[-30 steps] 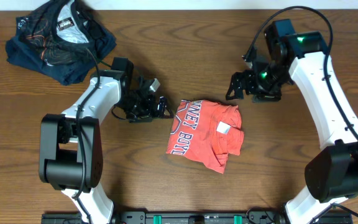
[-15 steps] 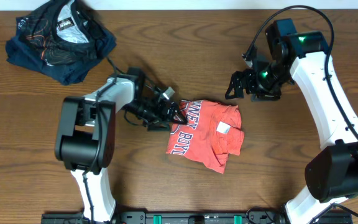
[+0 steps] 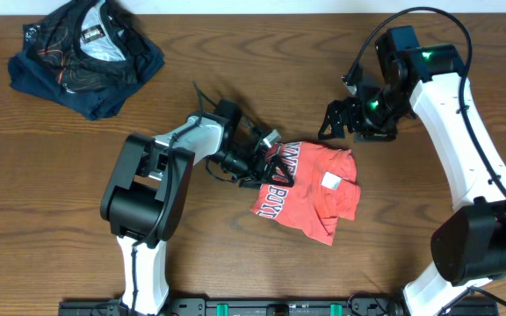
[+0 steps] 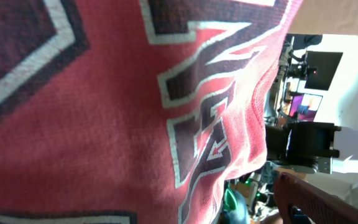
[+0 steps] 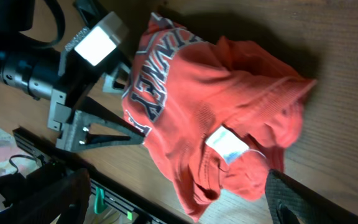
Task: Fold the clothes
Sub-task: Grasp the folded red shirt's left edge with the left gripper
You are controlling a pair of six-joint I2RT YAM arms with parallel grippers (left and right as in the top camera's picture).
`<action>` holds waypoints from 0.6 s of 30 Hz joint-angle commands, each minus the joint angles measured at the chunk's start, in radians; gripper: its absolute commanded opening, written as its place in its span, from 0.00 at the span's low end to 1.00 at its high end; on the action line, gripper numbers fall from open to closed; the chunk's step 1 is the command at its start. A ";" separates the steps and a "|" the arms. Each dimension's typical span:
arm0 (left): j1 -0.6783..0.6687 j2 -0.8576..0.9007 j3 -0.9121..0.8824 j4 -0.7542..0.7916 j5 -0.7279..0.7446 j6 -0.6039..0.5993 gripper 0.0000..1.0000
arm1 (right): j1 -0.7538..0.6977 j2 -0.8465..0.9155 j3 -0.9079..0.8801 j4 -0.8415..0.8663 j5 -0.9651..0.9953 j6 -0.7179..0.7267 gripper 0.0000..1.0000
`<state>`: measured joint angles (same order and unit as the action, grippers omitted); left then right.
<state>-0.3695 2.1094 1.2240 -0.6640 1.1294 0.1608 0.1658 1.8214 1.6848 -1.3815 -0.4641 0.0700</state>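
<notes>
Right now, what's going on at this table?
Two robot arms are working on a coral-red T-shirt, which lies crumpled, not yet folded, on the table with its neck tag showing. The left gripper is open and pushed in at the shirt's lettered left edge. The right gripper is open too, apart from the shirt, beyond its far edge. A dark garment sits bunched in the far left corner.

The shirt (image 4: 92, 124) fills the view, its lettering (image 4: 210, 134) outlined white; at right, dark gear (image 4: 306, 140), perhaps an arm.
</notes>
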 commanded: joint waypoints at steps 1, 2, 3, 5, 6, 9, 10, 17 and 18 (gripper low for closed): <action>-0.022 0.060 -0.012 0.044 -0.147 -0.009 0.95 | -0.002 -0.024 0.016 0.001 -0.015 -0.016 0.88; -0.024 0.060 -0.012 0.059 -0.147 -0.023 0.87 | -0.002 -0.024 0.016 0.001 -0.015 -0.016 0.88; -0.026 0.060 -0.012 0.077 -0.147 -0.040 0.75 | -0.002 -0.024 0.016 0.001 -0.015 -0.016 0.88; -0.028 0.060 -0.012 0.114 -0.147 -0.088 0.62 | -0.002 -0.024 0.016 0.000 -0.015 -0.016 0.87; -0.029 0.060 -0.012 0.133 -0.147 -0.109 0.56 | -0.002 -0.024 0.016 0.000 -0.015 -0.016 0.87; -0.037 0.060 -0.012 0.183 -0.147 -0.141 0.44 | -0.002 -0.024 0.016 0.001 -0.015 -0.016 0.87; -0.041 0.060 -0.012 0.197 -0.147 -0.141 0.39 | -0.002 -0.024 0.016 0.001 -0.015 -0.016 0.86; -0.054 0.060 -0.012 0.299 -0.156 -0.215 0.06 | -0.001 -0.024 0.014 -0.006 -0.014 -0.016 0.86; -0.050 0.060 -0.012 0.321 -0.169 -0.232 0.06 | -0.001 -0.024 0.014 -0.009 -0.014 -0.016 0.86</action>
<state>-0.4213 2.1490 1.2190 -0.3790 1.0203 -0.0120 0.1658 1.8214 1.6859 -1.3857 -0.4641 0.0696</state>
